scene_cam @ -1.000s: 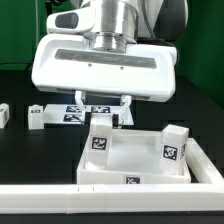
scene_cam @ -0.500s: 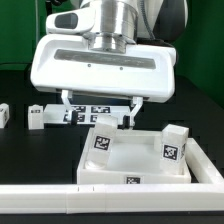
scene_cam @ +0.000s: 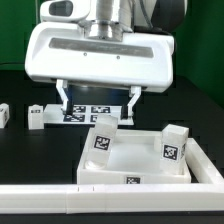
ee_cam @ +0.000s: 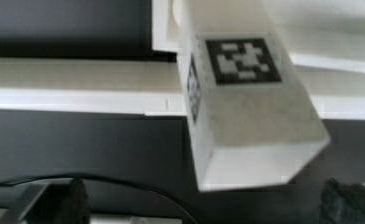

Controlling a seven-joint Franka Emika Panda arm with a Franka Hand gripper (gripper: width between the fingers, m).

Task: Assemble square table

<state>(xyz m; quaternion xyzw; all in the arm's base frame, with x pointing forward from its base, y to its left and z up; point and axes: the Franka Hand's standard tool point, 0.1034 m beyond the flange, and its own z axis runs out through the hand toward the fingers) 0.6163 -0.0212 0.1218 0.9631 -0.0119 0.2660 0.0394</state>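
The white square tabletop (scene_cam: pixel 135 158) lies upside down in the middle. Two tagged white legs stand in its near corners: one (scene_cam: pixel 100 137) at the exterior view's left, leaning, one (scene_cam: pixel 175 145) at its right. My gripper (scene_cam: pixel 99 108) hangs above and just behind the left leg, jaws wide open and empty. In the wrist view that leg (ee_cam: pixel 250 100) rises toward the camera from the tabletop's rim (ee_cam: pixel 72 85), and my dark fingers (ee_cam: pixel 46 200) stand apart on either side of its free end, around my open gripper (ee_cam: pixel 197 205).
The marker board (scene_cam: pixel 85 112) lies behind the tabletop. Two loose legs lie at the exterior view's left, one (scene_cam: pixel 38 116) beside the board, one (scene_cam: pixel 3 114) at the edge. A long white bar fence (scene_cam: pixel 100 200) runs along the front.
My jaws have opened wide and let go of the left leg. The gripper has risen a little. The leg now leans in its corner.
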